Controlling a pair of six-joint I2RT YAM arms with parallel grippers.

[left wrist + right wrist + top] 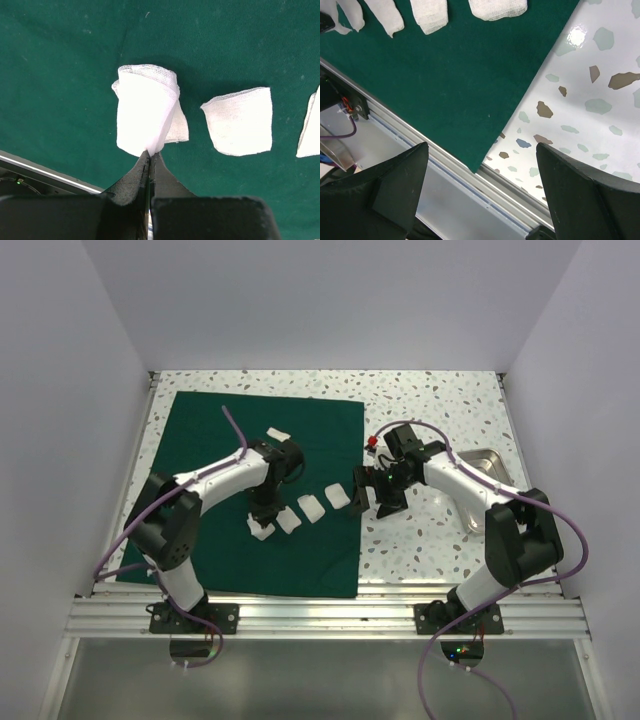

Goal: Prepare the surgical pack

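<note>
The surgical pack is a dark green cloth [210, 455] spread flat as a broad sheet on the left of the table; it also shows in the left wrist view [60, 60] and the right wrist view [445, 75]. Several white gauze squares lie on it in a row. My left gripper [264, 512] is shut on the edge of the leftmost gauze square [145, 112], which is bunched up at the pinch [150, 154]. My right gripper [372, 502] is open and empty, above the cloth's right edge.
More gauze squares lie on the cloth [312, 508], [337, 497], [240, 127], and one apart at the back [277, 433]. A steel tray [484, 458] sits at the right, partly hidden by the right arm. The table's metal rail [450, 175] runs along the near edge.
</note>
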